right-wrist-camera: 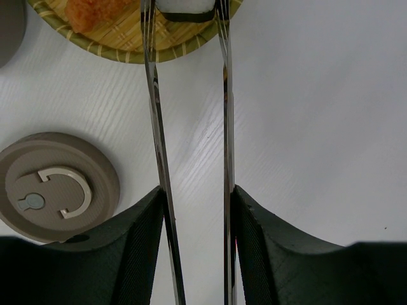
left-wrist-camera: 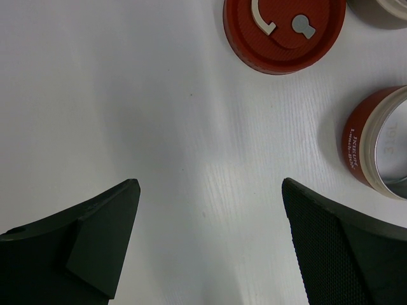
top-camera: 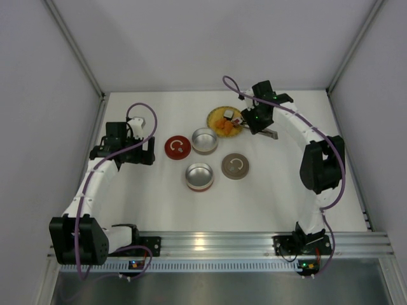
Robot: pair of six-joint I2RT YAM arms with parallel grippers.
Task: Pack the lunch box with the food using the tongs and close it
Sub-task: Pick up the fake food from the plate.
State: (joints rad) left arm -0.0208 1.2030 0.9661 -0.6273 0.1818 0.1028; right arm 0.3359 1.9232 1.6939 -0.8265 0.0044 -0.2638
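Note:
My right gripper (right-wrist-camera: pixel 197 190) is shut on the silver tongs (right-wrist-camera: pixel 156 140), pressing their two arms from outside. The tong tips reach over the round woven plate (right-wrist-camera: pixel 127 47) and stand on either side of a white-and-black cube (right-wrist-camera: pixel 186 7). Orange chunks (right-wrist-camera: pixel 95 13) lie to its left on the plate. From above, the right gripper (top-camera: pixel 254 117) is just right of the plate (top-camera: pixel 213 115) and its food (top-camera: pixel 224 127). The lunch box stands open as a red-banded tin (top-camera: pixel 199 176) and a grey tin (top-camera: pixel 204 140). My left gripper (left-wrist-camera: pixel 210 184) hangs open over bare table.
A red lid (top-camera: pixel 177 147) lies flat between the left gripper (top-camera: pixel 149 152) and the grey tin. A grey lid (top-camera: pixel 235 166) lies right of the red-banded tin and close to my right fingers (right-wrist-camera: pixel 54 187). White walls enclose the table on three sides.

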